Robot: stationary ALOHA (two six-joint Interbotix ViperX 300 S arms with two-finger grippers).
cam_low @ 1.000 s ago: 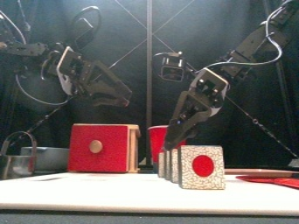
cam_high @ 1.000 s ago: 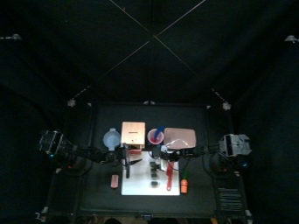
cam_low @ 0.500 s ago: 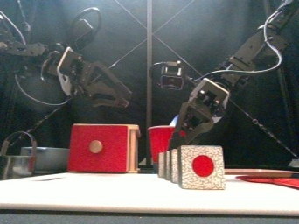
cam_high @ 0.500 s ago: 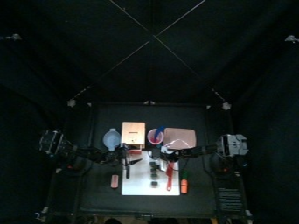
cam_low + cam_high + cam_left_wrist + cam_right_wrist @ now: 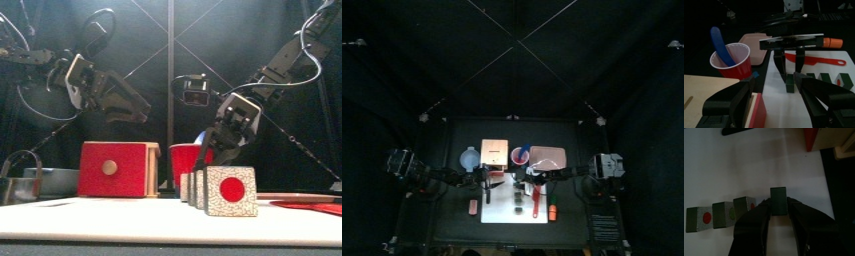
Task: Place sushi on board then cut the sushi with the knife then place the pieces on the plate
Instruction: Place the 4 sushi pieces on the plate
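The right gripper (image 5: 779, 210) has eased downward, its jaws closed on one dark green toy sushi block (image 5: 779, 199) just beside the rest on the white cutting board (image 5: 751, 168). The flat pink tray (image 5: 547, 157) lies behind the board, nearer this arm. The left gripper (image 5: 134, 110) hangs with its jaws open.

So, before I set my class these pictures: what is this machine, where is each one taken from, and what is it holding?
It is a robot with two black arms at a small table. One picture looks down from high above, one looks level across the table's front, and one comes from each wrist. The right tool grips one dark green sushi block beside three more blocks on the white board. The left tool hangs open, empty. A red cup holds a blue utensil.
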